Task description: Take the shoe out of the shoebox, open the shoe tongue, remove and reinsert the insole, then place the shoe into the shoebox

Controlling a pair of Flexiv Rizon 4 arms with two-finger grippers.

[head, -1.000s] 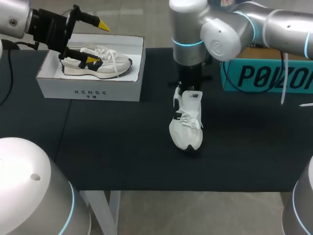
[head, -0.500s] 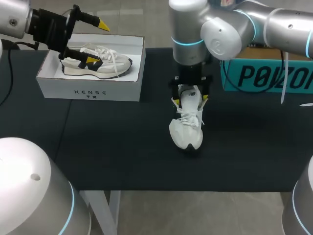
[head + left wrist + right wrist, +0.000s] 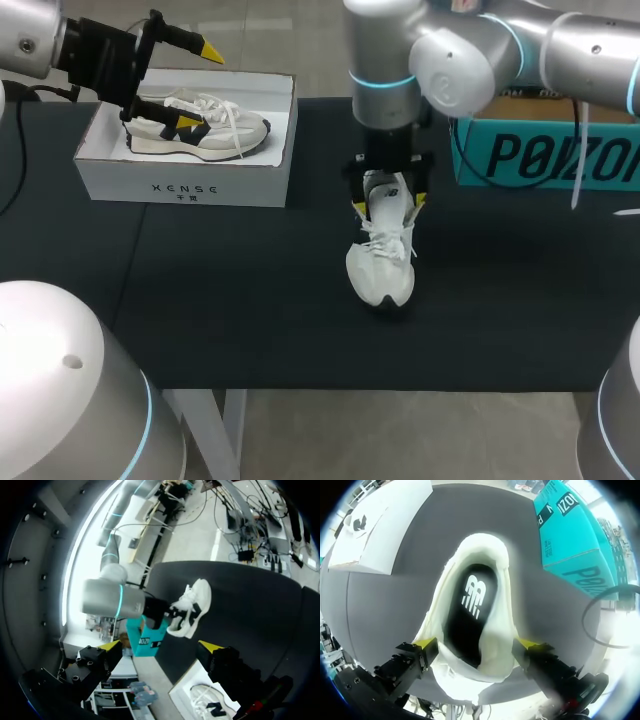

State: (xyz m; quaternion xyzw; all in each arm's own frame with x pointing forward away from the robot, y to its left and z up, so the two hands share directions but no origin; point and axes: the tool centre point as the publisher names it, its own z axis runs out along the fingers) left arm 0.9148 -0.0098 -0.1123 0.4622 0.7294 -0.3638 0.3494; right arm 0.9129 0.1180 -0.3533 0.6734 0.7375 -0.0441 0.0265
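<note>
Shoe (image 3: 382, 265) on the black table (image 3: 250, 300), out of its box, sole down, and that is what I am working on. Its long axis runs away from me: toe toward the near edge, heel toward the far side. My right gripper (image 3: 389, 204) hangs straight above the heel half, fingers spread and standing one on each side of the upper, so their closing line crosses the shoe's length. I see no squeeze on either flank, so I call it released, gripping nothing.

From the right wrist the mouth of the shoe gapes between the yellow tips, and the dark insole (image 3: 470, 615) lies flat inside, heel cup ahead of the fingers, tongue and laces bunched under them. Whether the insole has yet to come out or is already back in, I cannot tell.

My left gripper (image 3: 198, 88) is well apart, also spread and empty, poised over the white shoebox (image 3: 180, 180), where a second shoe (image 3: 200, 125) lies on its side. A teal box (image 3: 540, 155) sits just beyond the right arm.

My judgement: the right arm is the one placed to act. Fingers aligned across the shoe suit clamping its sides; reaching the insole would need them turned or lowered into the opening
</note>
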